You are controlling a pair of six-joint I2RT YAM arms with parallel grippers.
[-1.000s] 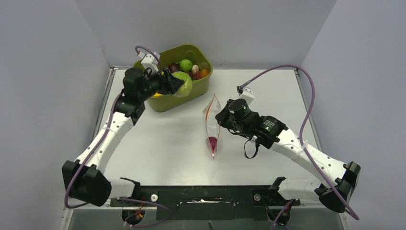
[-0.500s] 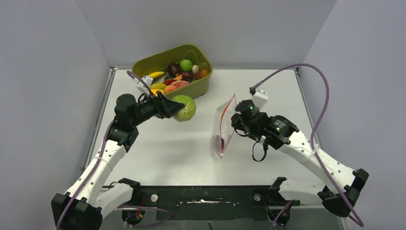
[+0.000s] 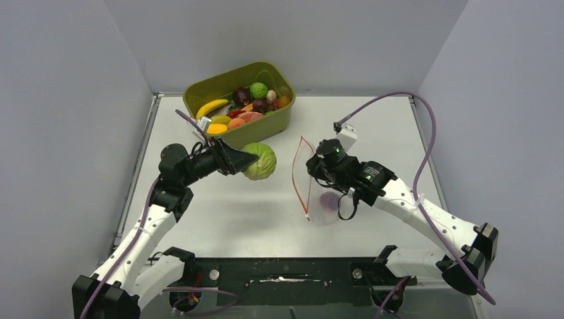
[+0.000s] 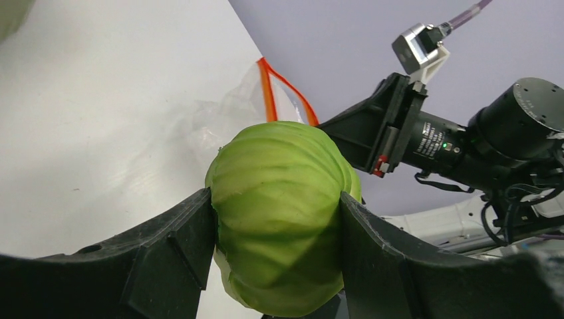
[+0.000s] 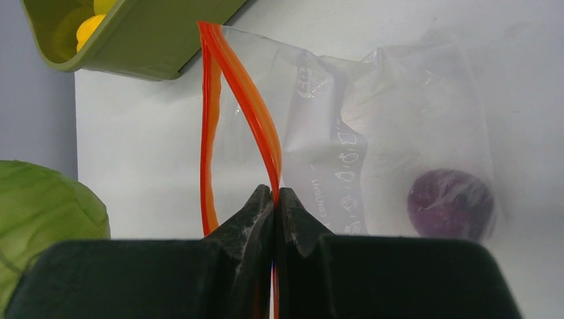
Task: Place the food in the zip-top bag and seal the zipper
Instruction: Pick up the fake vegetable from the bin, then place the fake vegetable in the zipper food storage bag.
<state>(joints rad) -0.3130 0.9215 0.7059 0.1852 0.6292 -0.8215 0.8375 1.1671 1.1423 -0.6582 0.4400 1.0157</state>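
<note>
My left gripper (image 3: 256, 161) is shut on a green toy cabbage (image 3: 260, 161), held above the table just left of the bag; the cabbage fills the left wrist view (image 4: 279, 216) between both fingers. My right gripper (image 3: 311, 166) is shut on one side of the red-orange zipper (image 5: 256, 123) of the clear zip-top bag (image 3: 320, 199), holding its mouth open toward the cabbage. A purple toy fruit (image 5: 449, 203) lies inside the bag, also seen from above (image 3: 328, 201). More toy food sits in the tub.
An olive-green tub (image 3: 266, 123) at the back holds several toy fruits and vegetables, among them a banana (image 3: 211, 107). Grey walls close in the table on the left, back and right.
My left gripper carried the cabbage out of the tub and toward the bag. My right gripper shifted the bag, and its mouth now opens wider toward the cabbage.
</note>
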